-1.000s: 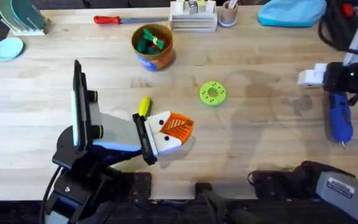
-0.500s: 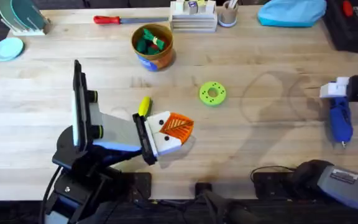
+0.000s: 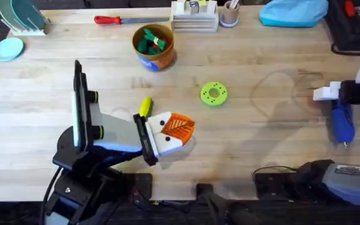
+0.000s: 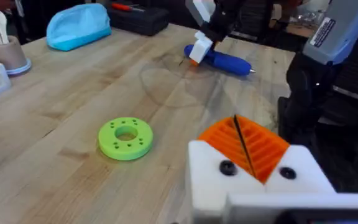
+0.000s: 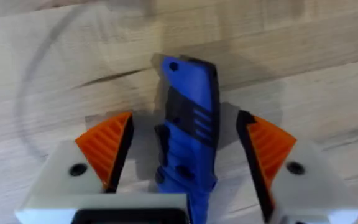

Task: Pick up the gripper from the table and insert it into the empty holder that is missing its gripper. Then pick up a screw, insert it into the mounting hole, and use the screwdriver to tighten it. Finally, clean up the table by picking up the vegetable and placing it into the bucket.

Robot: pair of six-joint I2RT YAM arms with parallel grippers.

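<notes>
Right gripper straddling the blue screwdriver

Right gripper [image 5: 182, 158] sits low at the table's right edge, fingers spread wide on either side of the screwdriver [image 5: 187, 134], orange pads clear of its body, nothing clamped. Overhead, the screwdriver [image 3: 342, 122] lies flat on the table [image 3: 261, 137], the right arm partly cut off by the frame edge. Left arm is folded near its base, forearm laid across the table, left gripper [image 3: 170, 132] resting near the middle, pads pressed together with only a thin dark seam between them; whether anything is pinched there, cannot tell. Corn cob [image 3: 144, 106] lies just beside the left gripper, partly hidden by the arm. Bucket [image 3: 153, 45] stands at the far side, green toys inside. Green disc [image 3: 214, 94] lies between the grippers.
</notes>
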